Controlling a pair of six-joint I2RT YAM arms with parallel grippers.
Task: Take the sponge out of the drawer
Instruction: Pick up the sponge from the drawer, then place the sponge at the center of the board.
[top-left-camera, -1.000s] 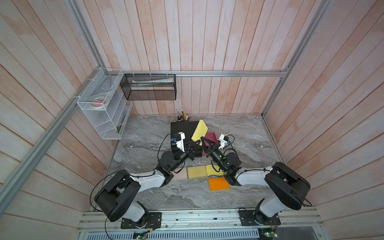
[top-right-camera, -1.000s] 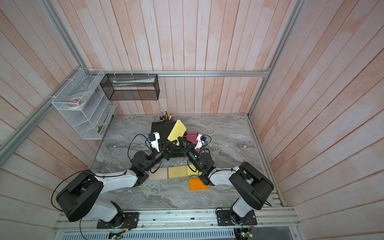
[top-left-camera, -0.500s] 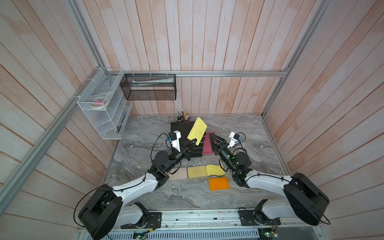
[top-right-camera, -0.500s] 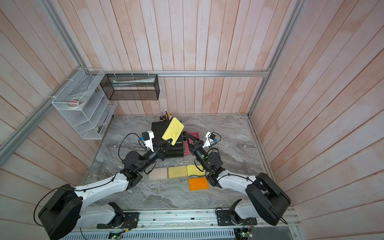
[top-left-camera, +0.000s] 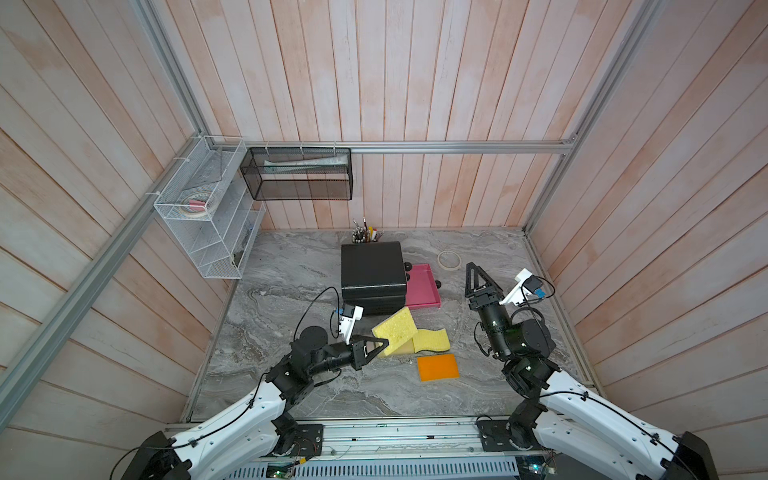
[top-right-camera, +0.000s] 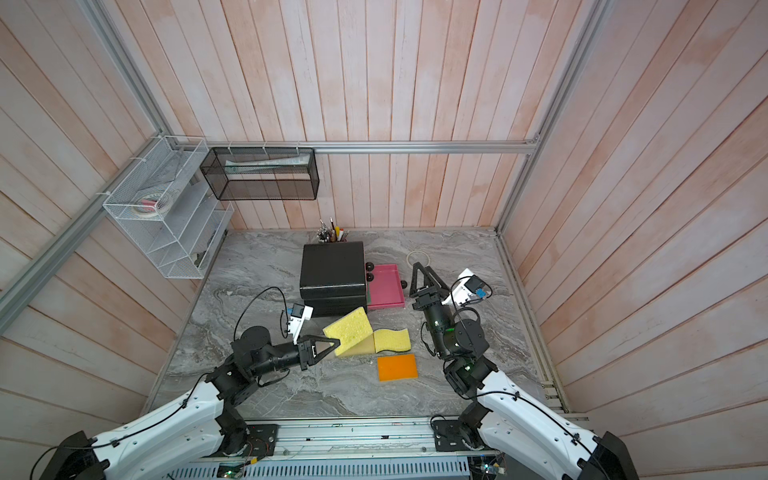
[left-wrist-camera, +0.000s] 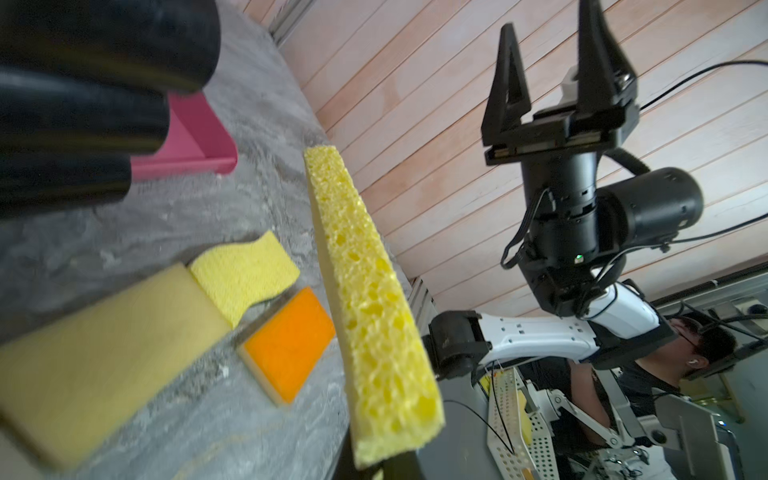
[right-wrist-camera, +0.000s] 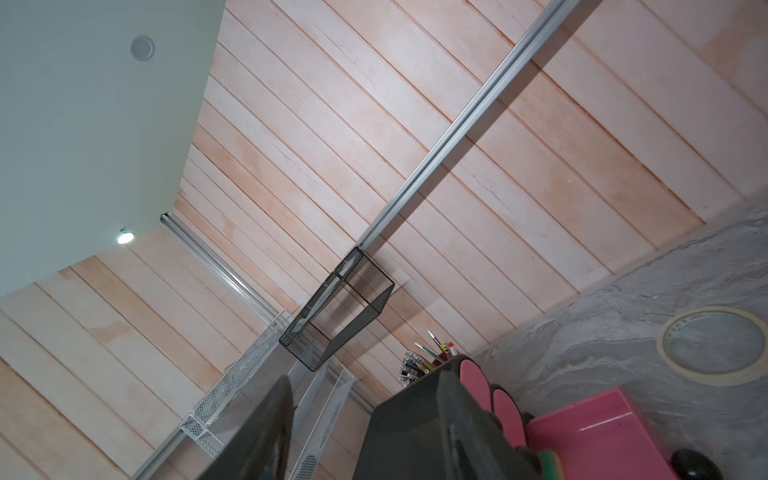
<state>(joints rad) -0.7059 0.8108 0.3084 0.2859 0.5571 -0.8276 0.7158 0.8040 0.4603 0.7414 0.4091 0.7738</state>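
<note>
Sponge (top-left-camera: 395, 334), yellow and porous, is outside the drawer (top-left-camera: 423, 306). It is clamped at one corner by the left gripper (top-left-camera: 384, 343) and held tilted on edge above the table (top-left-camera: 291, 291), in front of the black drawer unit (top-left-camera: 372, 274).

**Left arm:** stretched low and forward over the table with the forearm near level. The gripper points toward the middle of the table and its jaws are closed on the sponge. The left wrist view shows the sponge's edge (left-wrist-camera: 374, 311) lifted clear of the table.

**Right arm:** folded at the elbow with the forearm raised. The right gripper (top-left-camera: 473, 270) points up and toward the back wall, just to the right of the drawer. Its jaws stand apart and hold nothing, as the left wrist view shows (left-wrist-camera: 544, 25).

**Count:**
- Sponges: four show, one held and three lying on the table.
  - A tan pad (left-wrist-camera: 104, 345), partly under the held sponge in both top views.
  - A wavy yellow sponge (top-left-camera: 432, 338), touching the tan pad.
  - An orange sponge (top-left-camera: 438, 367), just nearer the robot.
- Drawers: one pink drawer, pulled out to the right of the unit.
- Other things: one tape roll (top-left-camera: 449, 259), one pen cup (top-left-camera: 365, 235), one black mesh basket (top-left-camera: 297, 174) and one white wire rack (top-left-camera: 208, 220).
</note>
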